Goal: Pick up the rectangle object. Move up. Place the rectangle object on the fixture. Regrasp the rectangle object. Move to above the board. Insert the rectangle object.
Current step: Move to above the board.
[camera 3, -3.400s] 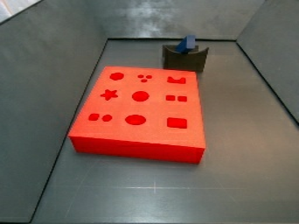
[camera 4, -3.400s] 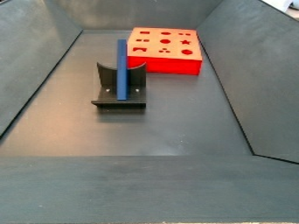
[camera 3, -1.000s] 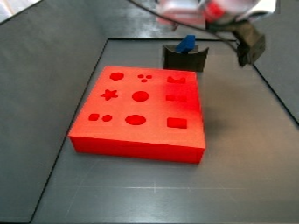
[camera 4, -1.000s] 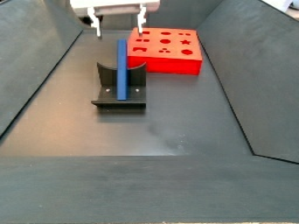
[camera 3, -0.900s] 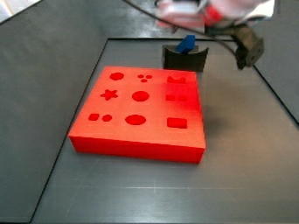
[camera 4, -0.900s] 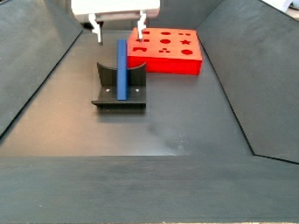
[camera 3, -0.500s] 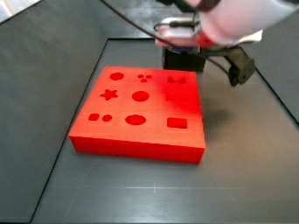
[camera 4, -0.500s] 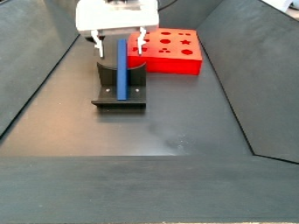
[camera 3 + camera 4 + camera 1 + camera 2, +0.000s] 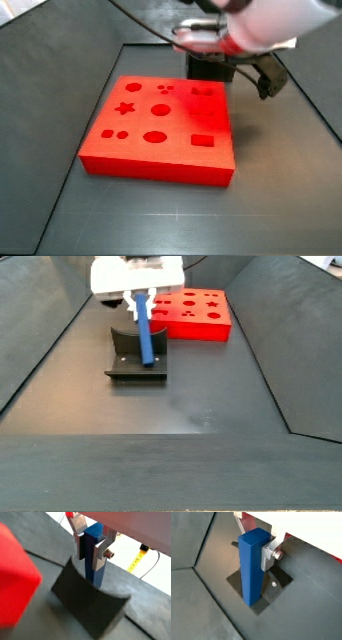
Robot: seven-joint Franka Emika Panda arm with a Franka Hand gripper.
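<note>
The blue rectangle object stands upright in the notch of the dark fixture. My gripper is right over the fixture, and its silver fingers press on both sides of the block's upper part. It is shut on the block in both wrist views, where the block rises from the fixture. The red board lies behind the fixture. In a side view the arm hides the block, and only the fixture and the board show.
Sloping grey walls surround the dark floor. My arm hangs over the fixture end of the bin. A yellow strip hangs outside the bin wall.
My gripper has come down over the fixture from above. Its fingers, spread wide half a second ago, have closed on the upright blue block.
</note>
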